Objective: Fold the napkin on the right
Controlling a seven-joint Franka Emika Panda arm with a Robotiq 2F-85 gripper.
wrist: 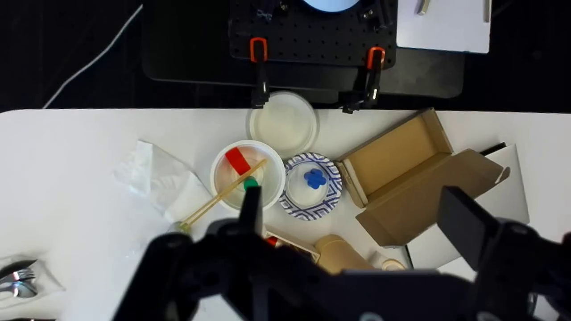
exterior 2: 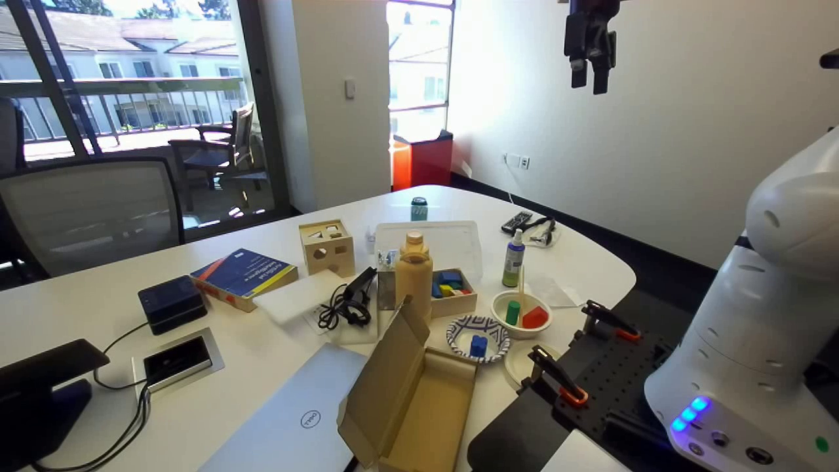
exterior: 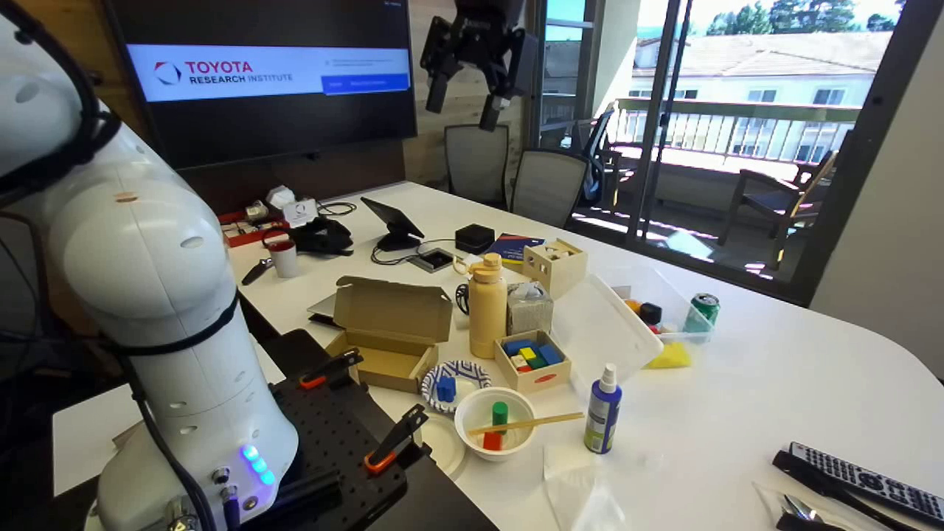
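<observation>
Pale napkin (wrist: 174, 183) lies creased and loosely spread on the white desk (wrist: 89, 138), just beside the white bowl (wrist: 274, 178); can't tell if they touch. Shiny patch along its 9 o'clock side in the wrist view, unclear whether that's napkin or clear wrap.

Clock from napkin, wrist view: white bowl at 3, holding a red block (wrist: 237, 160) and a green block (wrist: 250, 183), chopsticks (wrist: 225, 191) laid across and sticking out past the rim toward 8. Patterned bowl (wrist: 299, 191) also at 3, right past the white one, blue block (wrist: 315, 178) in it. White plate (wrist: 283, 125) at 2. Cardboard box (wrist: 392, 151) farther out at 3, lid flipped back. Bagged cutlery (wrist: 20, 283) at 8, well apart.

In an exterior view, spray bottle (exterior: 603, 413) upright near the napkin, between 12 and 1; remote (exterior: 870, 476) well out at 3. From the white bowl there: box of blocks (exterior: 542, 380) at 1, yellow bottle (exterior: 487, 313) standing at 12. Clear bin (exterior: 682, 337) at 2 from the box of blocks, green can (exterior: 700, 316) toward the bin's 4 o'clock end, can't tell if inside or behind.

The hand (exterior: 462, 110) hangs high above the desk, well apart from the napkin, fingers (exterior: 436, 92) spread wide and pointing toward 6 in both exterior views.
</observation>
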